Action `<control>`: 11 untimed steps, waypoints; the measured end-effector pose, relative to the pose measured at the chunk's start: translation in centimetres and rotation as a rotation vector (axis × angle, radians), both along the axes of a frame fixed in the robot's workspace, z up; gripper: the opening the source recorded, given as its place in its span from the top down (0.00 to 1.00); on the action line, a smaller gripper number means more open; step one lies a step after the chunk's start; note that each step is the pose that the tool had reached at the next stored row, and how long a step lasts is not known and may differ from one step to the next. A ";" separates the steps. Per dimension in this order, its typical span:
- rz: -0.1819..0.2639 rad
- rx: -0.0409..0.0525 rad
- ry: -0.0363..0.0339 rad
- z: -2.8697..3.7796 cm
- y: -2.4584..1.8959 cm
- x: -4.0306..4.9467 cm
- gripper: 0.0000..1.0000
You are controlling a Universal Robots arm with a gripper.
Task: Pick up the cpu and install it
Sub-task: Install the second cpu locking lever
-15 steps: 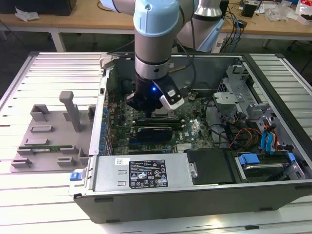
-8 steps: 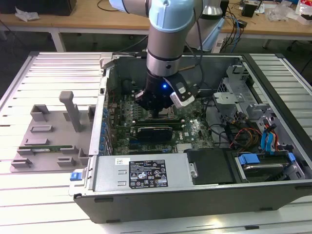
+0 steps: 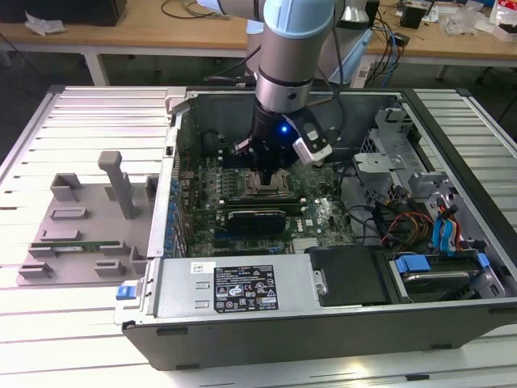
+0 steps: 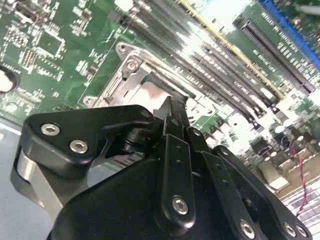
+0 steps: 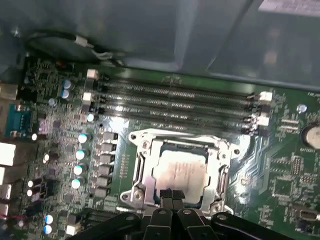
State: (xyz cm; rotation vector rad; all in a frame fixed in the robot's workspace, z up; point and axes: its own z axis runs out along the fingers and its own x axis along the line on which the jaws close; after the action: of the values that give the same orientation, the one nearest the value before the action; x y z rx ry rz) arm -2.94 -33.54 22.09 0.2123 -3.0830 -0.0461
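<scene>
One black gripper (image 5: 171,194), fingers pressed together, hovers at the six o'clock edge of the shiny silver-grey square cpu (image 5: 180,172) lying in its metal-framed socket (image 5: 134,162)

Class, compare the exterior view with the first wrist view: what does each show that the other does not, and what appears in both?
Exterior view alone: the whole open computer case, the grey tray beside it on the exterior view's left, and the robot arm reaching down into the case.

First wrist view alone: the cpu lying flat inside the socket frame, with the memory slots close by.

Both: the green motherboard and the gripper directly above the socket.
</scene>
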 end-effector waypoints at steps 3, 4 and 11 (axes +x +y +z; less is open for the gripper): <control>0.000 -0.0003 0.0000 0.75 0.46 0.07 0.89; 0.000 -0.0008 0.0001 0.99 0.56 0.07 0.89; 0.000 -0.0071 -0.0001 3.19 0.88 0.10 0.89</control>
State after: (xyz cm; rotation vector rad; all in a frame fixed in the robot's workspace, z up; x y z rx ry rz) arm -2.84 -32.67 25.28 0.2120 -3.0828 -0.0350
